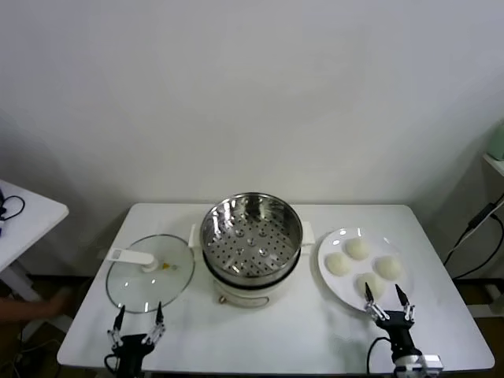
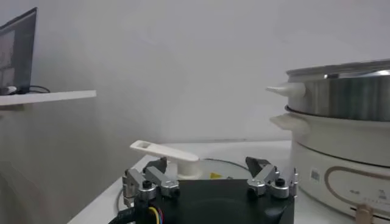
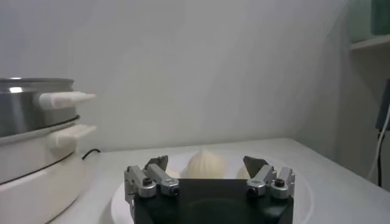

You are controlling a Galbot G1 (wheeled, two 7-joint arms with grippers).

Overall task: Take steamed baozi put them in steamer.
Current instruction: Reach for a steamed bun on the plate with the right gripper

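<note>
Several cream-white steamed baozi [image 1: 357,248] lie on a white plate [image 1: 335,282] at the right of the table. The steamer [image 1: 252,244], a shiny perforated basket on a cream pot body, stands empty at the table's middle. My right gripper [image 1: 385,296] is open at the plate's near edge, just in front of the nearest baozi [image 1: 370,283]. In the right wrist view a baozi [image 3: 206,165] sits beyond the open right gripper [image 3: 206,162], with nothing between the fingers. My left gripper [image 1: 140,315] is open near the front left edge and holds nothing.
A glass lid [image 1: 150,276] with a white handle [image 1: 132,256] lies flat left of the steamer, just beyond my left gripper [image 2: 207,164]. A white side table [image 1: 24,213] stands at the far left. A cable [image 1: 472,236] hangs at the right.
</note>
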